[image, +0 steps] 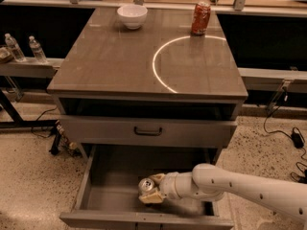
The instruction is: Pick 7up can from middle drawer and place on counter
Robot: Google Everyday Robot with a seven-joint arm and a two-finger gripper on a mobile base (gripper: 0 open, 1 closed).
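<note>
The 7up can, silvery with a shiny top, stands in the open middle drawer near its front, right of centre. My gripper reaches in from the right on the white arm and is right at the can, against its right side. The counter, grey-brown with a bright white arc, lies above the drawers.
A red-orange can and a white bowl stand at the back of the counter. The upper drawer front with a dark handle is shut just above the arm. Two water bottles stand on a shelf at left.
</note>
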